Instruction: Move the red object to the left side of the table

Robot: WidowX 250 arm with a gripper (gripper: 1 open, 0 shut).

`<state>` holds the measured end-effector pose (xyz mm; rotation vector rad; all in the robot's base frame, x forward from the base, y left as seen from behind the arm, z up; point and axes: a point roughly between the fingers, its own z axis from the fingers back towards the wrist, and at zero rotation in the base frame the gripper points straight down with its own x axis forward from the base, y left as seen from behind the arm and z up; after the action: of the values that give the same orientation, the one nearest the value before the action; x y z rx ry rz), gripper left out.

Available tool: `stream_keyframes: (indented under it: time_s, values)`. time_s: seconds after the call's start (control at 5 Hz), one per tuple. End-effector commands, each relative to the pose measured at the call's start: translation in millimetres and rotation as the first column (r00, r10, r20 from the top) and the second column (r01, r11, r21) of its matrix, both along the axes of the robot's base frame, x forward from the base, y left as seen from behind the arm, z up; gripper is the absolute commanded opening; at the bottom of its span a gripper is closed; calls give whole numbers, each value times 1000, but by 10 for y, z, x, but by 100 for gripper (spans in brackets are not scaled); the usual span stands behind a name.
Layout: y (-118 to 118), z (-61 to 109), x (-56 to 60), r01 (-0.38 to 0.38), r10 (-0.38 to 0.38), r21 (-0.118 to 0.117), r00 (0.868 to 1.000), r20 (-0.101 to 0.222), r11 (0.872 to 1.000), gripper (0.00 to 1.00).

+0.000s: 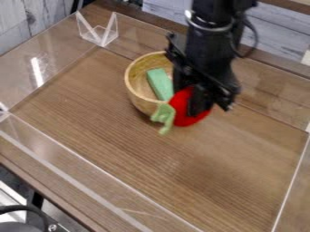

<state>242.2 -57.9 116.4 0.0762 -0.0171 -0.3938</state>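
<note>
The red object [184, 110], a small rounded red toy fruit with a green leafy end [162, 117], hangs above the table [97, 127], just right of the wooden bowl's rim. My black gripper [194, 101] points down and is shut on the red object, and its fingers cover the fruit's upper right part. The green stem sticks out to the lower left of the fingers.
A wooden bowl [141, 76] holding a flat green block [160, 83] sits right behind and left of the gripper. Low clear acrylic walls [72, 168] edge the table. A clear folded stand [97, 30] is at the back left.
</note>
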Motion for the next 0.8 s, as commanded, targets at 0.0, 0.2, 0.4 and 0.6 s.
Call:
stream_keyframes:
  time_s: [0.0,0.2,0.4,0.6]
  values:
    - [-170,84,111,-35,36,-33,998,53,999,0]
    - [-27,99,124,-104,107,-47,992,61,993,0]
    - [118,143,127,-160,163,-52,984,68,986,0]
    - [199,150,149,-212,217,-68,973,74,975,0]
